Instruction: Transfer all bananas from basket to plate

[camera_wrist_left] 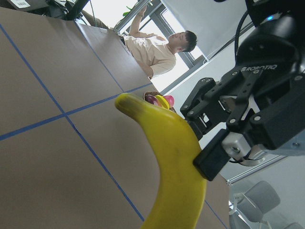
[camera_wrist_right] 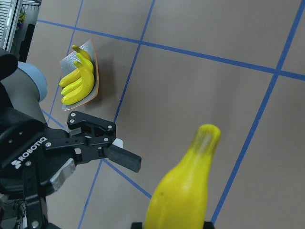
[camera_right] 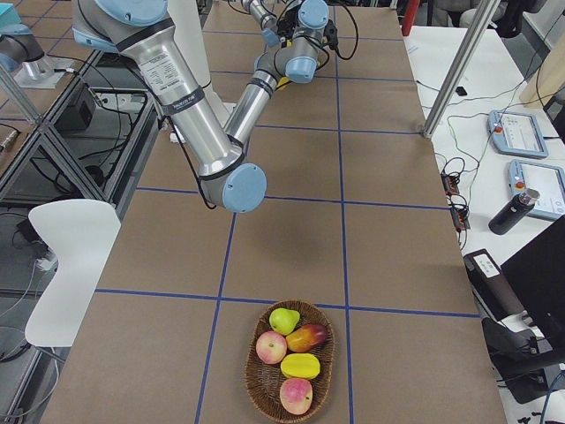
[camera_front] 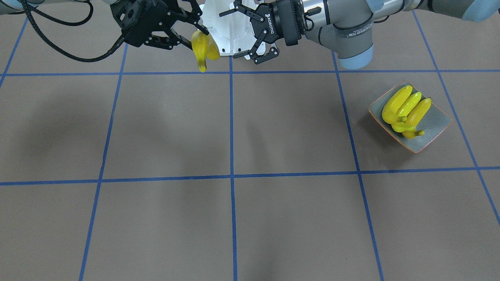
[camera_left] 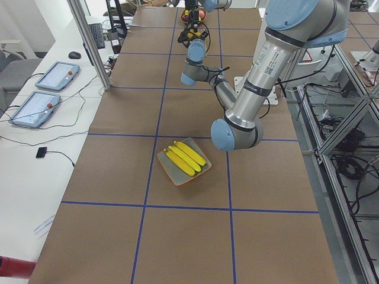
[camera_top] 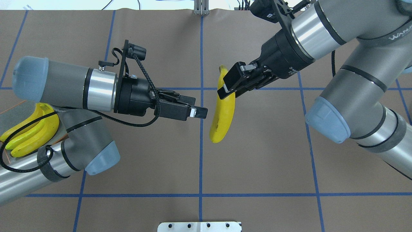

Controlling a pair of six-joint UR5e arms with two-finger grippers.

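Above the middle of the table (camera_top: 257, 161), the right gripper (camera_top: 226, 86) is clamped on one banana (camera_top: 222, 119) near its stem end and holds it clear of the surface. In the front view the fingers hide the banana's upper part, so only the lower half and dark tip hang out. The left gripper (camera_top: 200, 112) points at the banana from the left with its jaws spread wide and nothing between them. Its tips sit just beside the fruit, with a narrow gap showing from overhead (whether they are level with it is hard to judge).

Far to the left sits the plate (camera_front: 434, 128) with three bananas (camera_front: 402, 109) lying side by side; their stem ends overlap, so a fourth cannot be ruled out. Overhead, the left arm covers part of the plate and the frame edge cuts it off.

At the far right end stands the basket (camera_right: 258, 389), seen from the right side and left wrist views, holding other fruit (camera_right: 291, 344).
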